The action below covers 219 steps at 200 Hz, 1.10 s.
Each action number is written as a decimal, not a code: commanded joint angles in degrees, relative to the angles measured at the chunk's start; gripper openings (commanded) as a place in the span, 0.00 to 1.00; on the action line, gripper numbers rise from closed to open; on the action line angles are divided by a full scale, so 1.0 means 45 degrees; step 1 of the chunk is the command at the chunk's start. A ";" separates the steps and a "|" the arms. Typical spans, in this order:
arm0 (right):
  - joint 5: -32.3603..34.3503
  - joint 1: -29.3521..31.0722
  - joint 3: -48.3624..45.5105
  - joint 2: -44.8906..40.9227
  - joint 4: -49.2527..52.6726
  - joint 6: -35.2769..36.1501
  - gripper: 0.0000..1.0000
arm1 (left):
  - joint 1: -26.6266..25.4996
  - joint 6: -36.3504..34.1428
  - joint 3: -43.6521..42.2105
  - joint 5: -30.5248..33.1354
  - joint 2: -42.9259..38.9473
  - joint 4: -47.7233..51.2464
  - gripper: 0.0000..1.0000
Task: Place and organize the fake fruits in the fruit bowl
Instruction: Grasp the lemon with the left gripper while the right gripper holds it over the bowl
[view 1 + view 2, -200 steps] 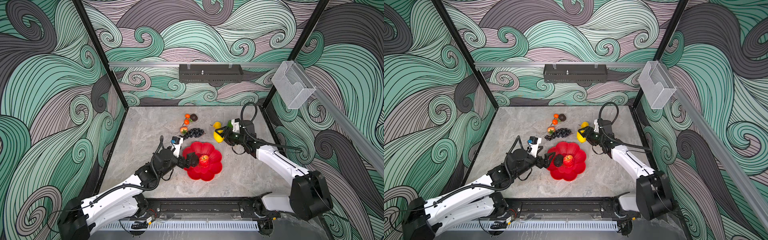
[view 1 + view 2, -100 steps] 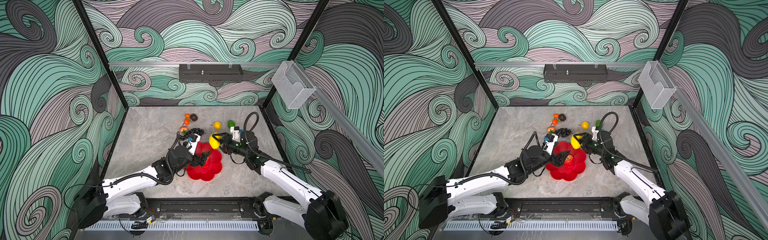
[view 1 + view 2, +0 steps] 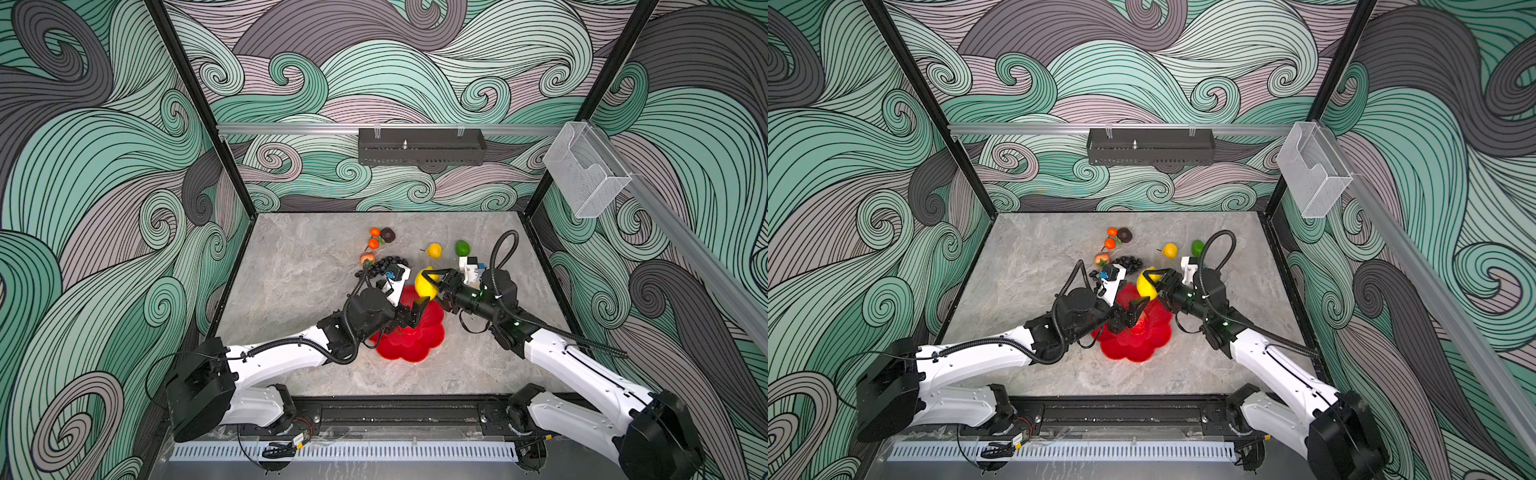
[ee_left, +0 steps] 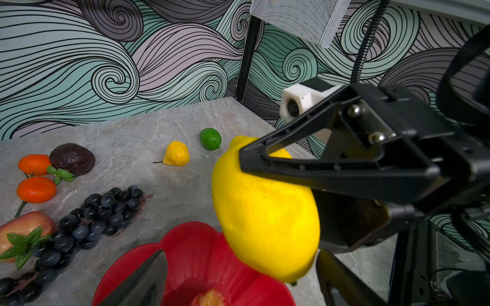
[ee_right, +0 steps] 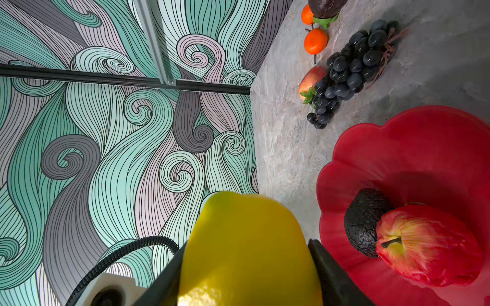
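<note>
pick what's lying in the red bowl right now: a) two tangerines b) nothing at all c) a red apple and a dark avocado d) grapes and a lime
c: the right wrist view shows the red apple resting against the dark avocado inside the red bowl.

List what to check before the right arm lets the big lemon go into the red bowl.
1. Grip on lemon: ok, right pincer clamps it.
2. Lemon over fruit bowl: cannot tell, it hangs at the far rim.
3. Path clear of left pincer: not ok, it is open above the bowl beside the lemon.
4. Room in bowl: ok, only apple and avocado inside.
5. Bowl clear of grapes: ok, they lie on the table beyond it.
</note>
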<state>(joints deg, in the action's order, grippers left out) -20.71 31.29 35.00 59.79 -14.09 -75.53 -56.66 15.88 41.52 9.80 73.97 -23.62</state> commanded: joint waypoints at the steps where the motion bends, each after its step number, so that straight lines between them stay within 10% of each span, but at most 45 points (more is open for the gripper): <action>1: 0.0283 0.0249 -0.0149 -0.0123 -0.0792 -0.0262 0.55 | -0.0140 -0.0116 0.0616 -0.0184 0.0245 -0.0543 0.88; 219: 0.0595 0.1016 -0.0207 0.0127 -0.0906 -0.0067 0.60 | -0.0141 -0.0157 0.0520 0.0611 0.0191 -0.0448 0.55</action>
<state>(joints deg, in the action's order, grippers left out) -17.91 35.38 34.02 60.25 -18.31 -76.88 -57.30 16.08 42.98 10.79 76.47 -25.23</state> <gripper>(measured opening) 0.622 0.586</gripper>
